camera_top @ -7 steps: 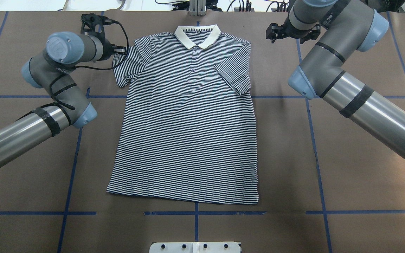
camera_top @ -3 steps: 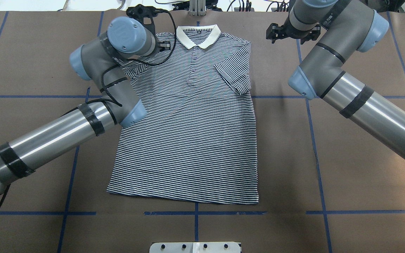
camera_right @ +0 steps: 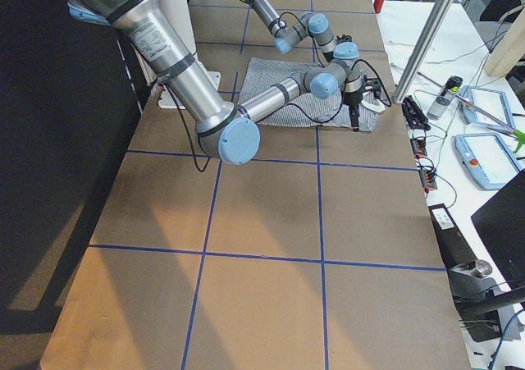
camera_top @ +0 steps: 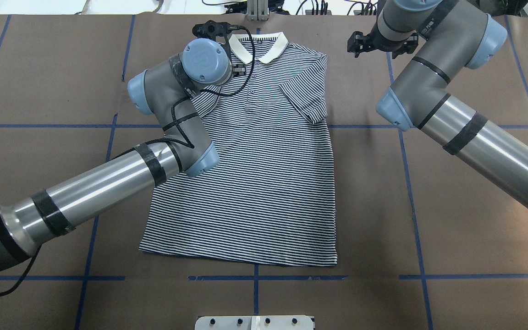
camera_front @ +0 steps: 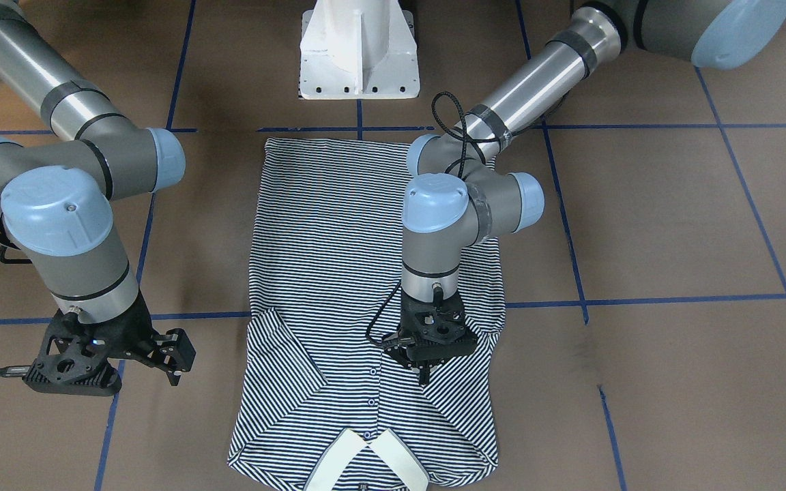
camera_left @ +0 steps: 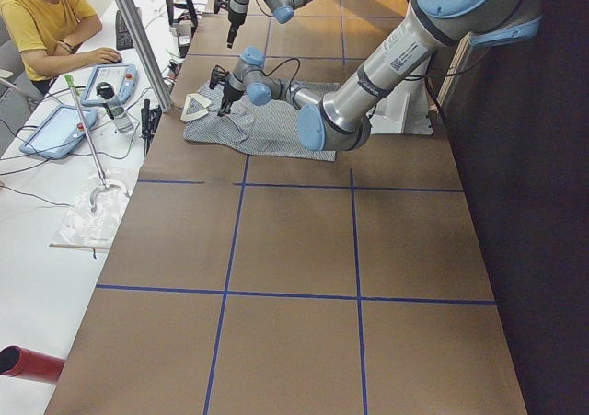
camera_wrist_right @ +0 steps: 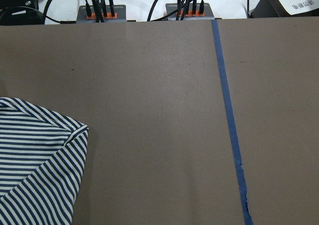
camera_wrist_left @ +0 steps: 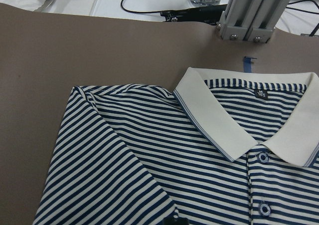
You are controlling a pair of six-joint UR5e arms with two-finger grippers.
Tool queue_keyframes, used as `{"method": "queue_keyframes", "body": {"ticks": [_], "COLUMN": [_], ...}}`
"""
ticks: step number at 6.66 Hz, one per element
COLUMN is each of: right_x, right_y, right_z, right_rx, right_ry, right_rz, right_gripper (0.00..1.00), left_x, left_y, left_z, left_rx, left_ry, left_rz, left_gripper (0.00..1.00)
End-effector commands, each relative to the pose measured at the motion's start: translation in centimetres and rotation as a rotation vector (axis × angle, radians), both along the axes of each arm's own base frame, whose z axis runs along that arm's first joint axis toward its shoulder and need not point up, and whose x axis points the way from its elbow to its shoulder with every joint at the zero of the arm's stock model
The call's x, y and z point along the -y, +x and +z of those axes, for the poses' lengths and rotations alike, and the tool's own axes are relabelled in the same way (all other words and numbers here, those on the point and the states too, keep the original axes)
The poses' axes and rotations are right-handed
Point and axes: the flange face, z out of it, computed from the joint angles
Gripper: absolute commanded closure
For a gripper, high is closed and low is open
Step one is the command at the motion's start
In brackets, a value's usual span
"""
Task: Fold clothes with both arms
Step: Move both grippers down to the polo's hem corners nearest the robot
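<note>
Left tool (camera_front: 425,369) apparently on shirt (camera_front: 338,239), right tool (camera_front: 176,358) beside.

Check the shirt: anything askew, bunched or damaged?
Nothing serious. The polo shirt lies flat, both sleeves folded in over the chest, collar tidy. Only the hem runs slightly slanted to the blue tape line. Left claw sits on one folded sleeve.

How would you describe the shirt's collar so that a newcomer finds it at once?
A brown table crossed by blue tape lines carries one striped polo shirt. At the shirt's neck end, near the table's edge, lies the collar. It alone is plain white; all other fabric is navy-and-white striped.
</note>
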Motion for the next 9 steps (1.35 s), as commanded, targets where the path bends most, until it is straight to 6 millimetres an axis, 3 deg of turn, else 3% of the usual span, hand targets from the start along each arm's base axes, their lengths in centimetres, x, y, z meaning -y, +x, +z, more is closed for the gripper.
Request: {"method": "queue_keyframes", "body": {"ticks": [1,2,3,4,6,7,8,9], "right_x": [-0.1,-1.2,-5.4,-10.2,-21.8,-30.0,-38.0,-43.7], "right_y": [0.0,0.0,-2.0,-3.9,-8.7,-11.0,-12.6,-13.7], "right_z": [-0.3,-2.5,-3.8,-7.1,-10.7,-10.9,-8.8,-8.2], "right_rx": [0.005,0.041,0.097,0.178,0.329,0.364,0.351,0.316], "right_ry": [0.003,0.026,0.028,0.051,-0.028,-0.037,-0.041,-0.064], "right_rz": [0.000,0.011,0.001,-0.029,-0.016,-0.001,0.018,0.035], "right_gripper": [0.00,0.00,0.00,0.00,0.00,0.00,0.00,0.03], "left_x": [-0.9,-2.0,-3.5,-6.5,-13.0,-15.6,-19.2,-23.8], "left_y": [-1.1,-2.0,-4.5,-8.0,-14.9,-17.8,-20.4,-21.2], "left_z": [-2.0,-2.8,-1.7,0.5,5.3,7.5,10.0,13.6], "left_rx": [0.034,-0.012,-0.044,-0.061,-0.096,-0.098,-0.103,-0.112], "left_ry": [0.125,0.122,0.141,0.176,0.189,0.183,0.150,0.067], "left_rz": [0.089,0.159,0.218,0.237,0.278,0.280,0.277,0.283], "left_gripper": [0.00,0.00,0.00,0.00,0.00,0.00,0.00,0.00]}}
